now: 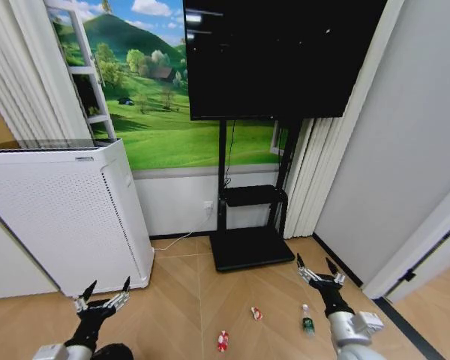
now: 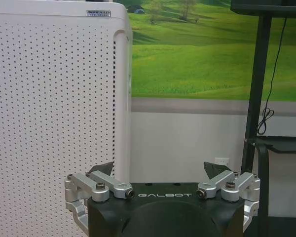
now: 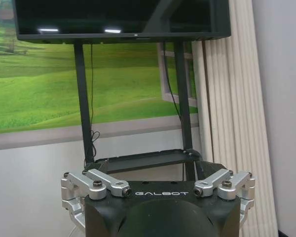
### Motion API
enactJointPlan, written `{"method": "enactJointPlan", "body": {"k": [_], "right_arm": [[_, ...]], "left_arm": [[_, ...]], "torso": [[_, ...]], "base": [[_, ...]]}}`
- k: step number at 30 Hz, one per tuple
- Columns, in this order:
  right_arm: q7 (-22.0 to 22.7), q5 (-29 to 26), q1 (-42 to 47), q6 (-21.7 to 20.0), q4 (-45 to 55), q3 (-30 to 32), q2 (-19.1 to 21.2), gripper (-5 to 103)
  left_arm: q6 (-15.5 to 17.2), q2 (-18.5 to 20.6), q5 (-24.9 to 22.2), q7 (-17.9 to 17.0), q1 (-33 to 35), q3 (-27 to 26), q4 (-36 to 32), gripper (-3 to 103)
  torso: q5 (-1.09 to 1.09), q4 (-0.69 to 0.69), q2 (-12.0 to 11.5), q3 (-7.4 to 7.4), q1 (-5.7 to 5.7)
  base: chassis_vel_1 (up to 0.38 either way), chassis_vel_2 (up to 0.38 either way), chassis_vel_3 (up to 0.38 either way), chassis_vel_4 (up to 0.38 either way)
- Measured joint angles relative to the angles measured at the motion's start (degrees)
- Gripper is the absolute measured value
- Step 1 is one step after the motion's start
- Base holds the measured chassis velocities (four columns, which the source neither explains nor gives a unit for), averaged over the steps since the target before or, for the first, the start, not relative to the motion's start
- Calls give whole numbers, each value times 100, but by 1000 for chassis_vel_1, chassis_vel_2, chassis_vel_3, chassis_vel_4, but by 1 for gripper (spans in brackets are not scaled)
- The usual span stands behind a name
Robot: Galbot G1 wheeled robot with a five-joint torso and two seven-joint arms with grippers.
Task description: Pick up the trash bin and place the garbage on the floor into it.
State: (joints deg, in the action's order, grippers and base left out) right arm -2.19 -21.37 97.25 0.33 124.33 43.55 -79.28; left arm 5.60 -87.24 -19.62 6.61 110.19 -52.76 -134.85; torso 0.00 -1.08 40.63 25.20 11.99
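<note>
Head view: garbage on the wooden floor ahead of me, both claws raised and spread wide.

The garbage comprises a red-and-white wrapper (image 1: 223,340), a second red-and-white wrapper (image 1: 256,313) and a small clear bottle (image 1: 307,320) with a green label, lying well apart between my arms. My right claw (image 1: 320,271) hovers high above the floor, holding nothing. My left claw (image 1: 105,294) hangs unloaded beside the white perforated appliance (image 1: 67,214). Beyond stand the TV stand (image 1: 251,244) and black screen (image 1: 277,56).
</note>
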Motion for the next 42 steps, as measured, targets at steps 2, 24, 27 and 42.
{"method": "enactJointPlan", "body": {"k": [2, 24, 27, 42], "right_arm": [[-12, -8, -11, -10, 4, -7, 49, 100], [-90, 36, 36, 116, 47, -7, -4, 100], [-130, 43, 22, 75, 43, 11, 9, 100], [-138, 44, 1, 226, -18, 12, 24, 100]], "left_arm": [[-2, -85, 62, 5, 20, 50, -18, 100], [-39, -152, 58, 15, 22, 73, -99, 100], [-34, -148, 19, 14, 6, 81, -90, 100], [-58, -149, 72, 10, -30, 69, -34, 100]], "torso": [[0, 0, -68, -41, -27], [1, 0, -523, -304, -217], [1, 0, -614, -357, -256], [0, 1, -950, -551, -399]], "base": [[0, 0, 0, 0], [50, 53, -45, -46], [-7, -23, 74, 59], [43, 35, 71, 62]]}}
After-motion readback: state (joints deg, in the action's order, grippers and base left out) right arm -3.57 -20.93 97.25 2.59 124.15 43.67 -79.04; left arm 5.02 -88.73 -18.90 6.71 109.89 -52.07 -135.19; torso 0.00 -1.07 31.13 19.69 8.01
